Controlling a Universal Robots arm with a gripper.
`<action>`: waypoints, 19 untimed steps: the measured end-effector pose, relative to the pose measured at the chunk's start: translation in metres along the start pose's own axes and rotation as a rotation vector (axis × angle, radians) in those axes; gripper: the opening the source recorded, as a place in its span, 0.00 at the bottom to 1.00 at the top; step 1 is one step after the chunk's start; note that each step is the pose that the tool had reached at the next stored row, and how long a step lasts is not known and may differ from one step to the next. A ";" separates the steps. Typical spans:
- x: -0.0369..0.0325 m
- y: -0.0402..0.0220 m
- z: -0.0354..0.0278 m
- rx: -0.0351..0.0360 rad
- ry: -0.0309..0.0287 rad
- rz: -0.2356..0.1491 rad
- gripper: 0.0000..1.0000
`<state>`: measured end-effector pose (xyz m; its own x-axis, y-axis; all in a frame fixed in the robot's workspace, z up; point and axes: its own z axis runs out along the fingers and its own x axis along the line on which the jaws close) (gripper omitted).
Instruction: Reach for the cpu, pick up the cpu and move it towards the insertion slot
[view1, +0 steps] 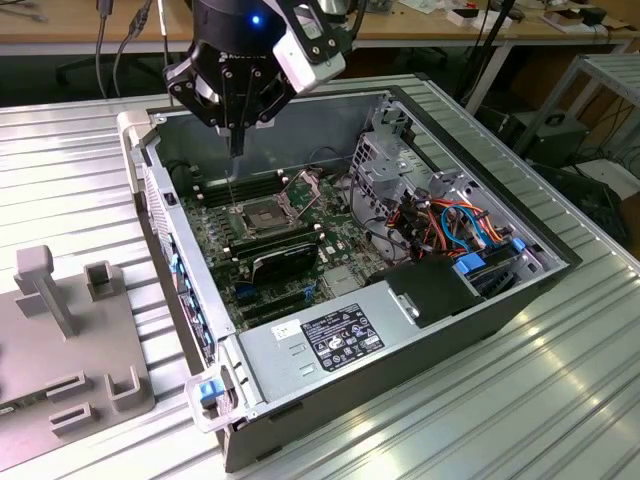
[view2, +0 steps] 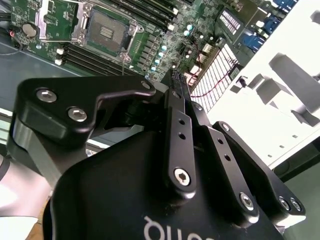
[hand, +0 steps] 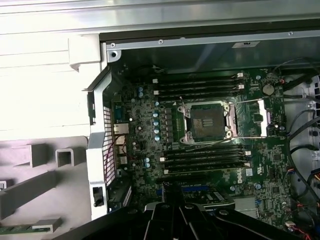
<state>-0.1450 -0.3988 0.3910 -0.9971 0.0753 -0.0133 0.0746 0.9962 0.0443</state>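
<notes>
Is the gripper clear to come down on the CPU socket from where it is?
Probably yes. The case is open on top, and the insertion slot lies face up with nothing over it. The gripper hangs above the opening, close to the slot.

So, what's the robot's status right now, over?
Gripper shut, hanging above the open computer case. Insertion slot lower down on the board, dark centre uncovered. No obstacle seen between them.
</notes>
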 end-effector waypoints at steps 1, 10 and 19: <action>0.0003 0.0000 0.0001 0.0000 0.0002 0.000 0.11; 0.0033 -0.0003 0.0006 0.0001 0.0024 0.000 0.11; 0.0097 -0.0008 0.0010 0.0003 0.0045 0.000 0.11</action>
<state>-0.1548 -0.3989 0.3898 -0.9971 0.0753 -0.0088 0.0748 0.9962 0.0440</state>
